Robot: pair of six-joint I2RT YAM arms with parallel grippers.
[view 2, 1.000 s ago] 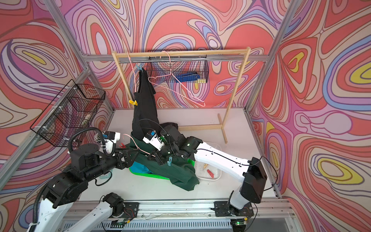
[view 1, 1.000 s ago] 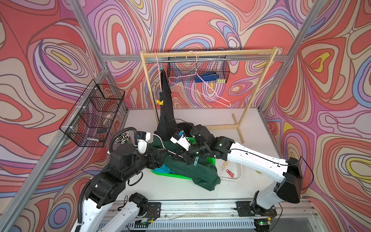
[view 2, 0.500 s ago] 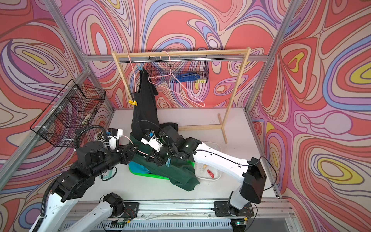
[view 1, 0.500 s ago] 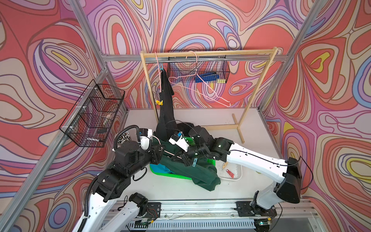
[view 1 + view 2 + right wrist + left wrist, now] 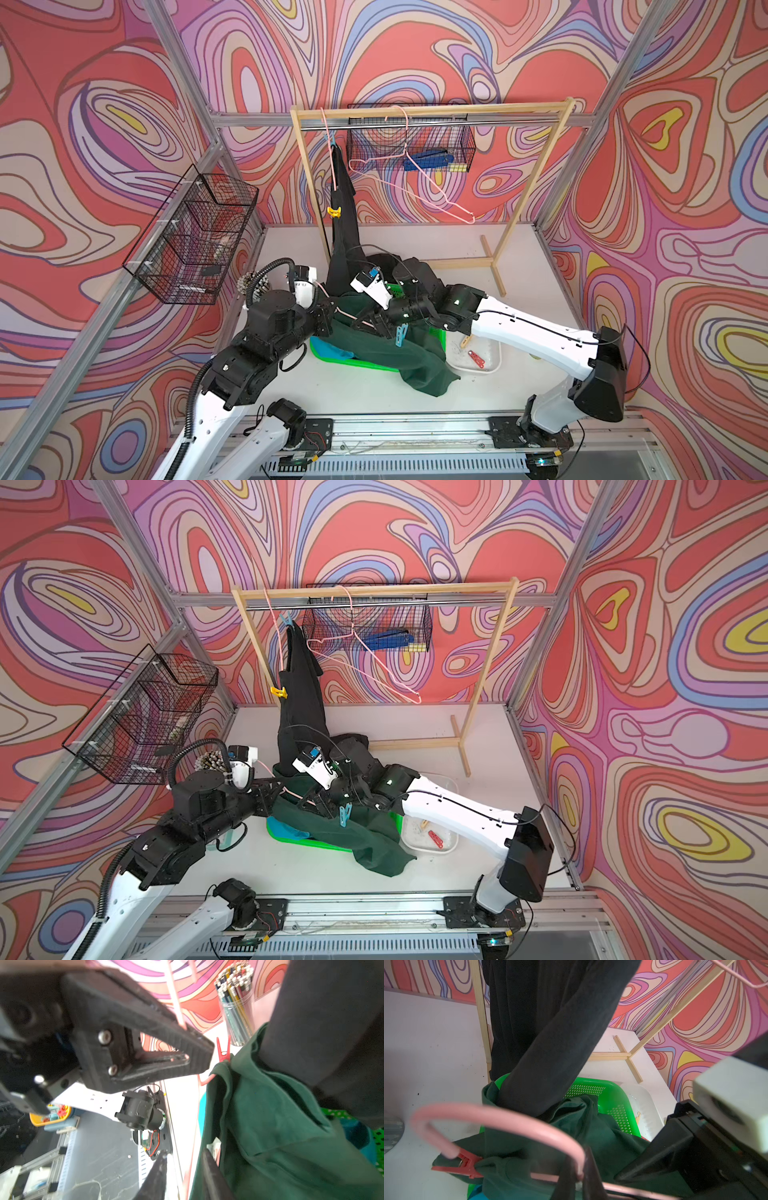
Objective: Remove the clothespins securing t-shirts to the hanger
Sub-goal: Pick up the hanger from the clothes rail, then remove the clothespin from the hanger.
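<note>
A dark green t-shirt (image 5: 386, 353) hangs on a pink hanger (image 5: 500, 1113), low over the green basket (image 5: 365, 368). My left gripper (image 5: 580, 1172) is shut on the hanger's wire. My right gripper (image 5: 185, 1159) stands open beside the shirt, with the pink wire between its fingers. A light blue clothespin (image 5: 401, 335) and a red clothespin (image 5: 463, 1165) clip the green shirt to the hanger. The black t-shirt (image 5: 343, 232) hangs from the rack with a yellow clothespin (image 5: 334, 212) and a blue one (image 5: 332, 141). The turquoise t-shirt (image 5: 332, 353) lies in the basket.
A white tray (image 5: 494, 365) right of the basket holds a red clothespin (image 5: 476, 359) and a beige one (image 5: 465, 340). An empty pink hanger (image 5: 419, 178) hangs on the wooden rack (image 5: 432, 110). A pencil cup (image 5: 253, 284) and wire baskets (image 5: 191, 237) stand at the left.
My left arm moved in toward the green shirt and its gripper shut on the pink hanger wire. My right gripper went from shut to open.
</note>
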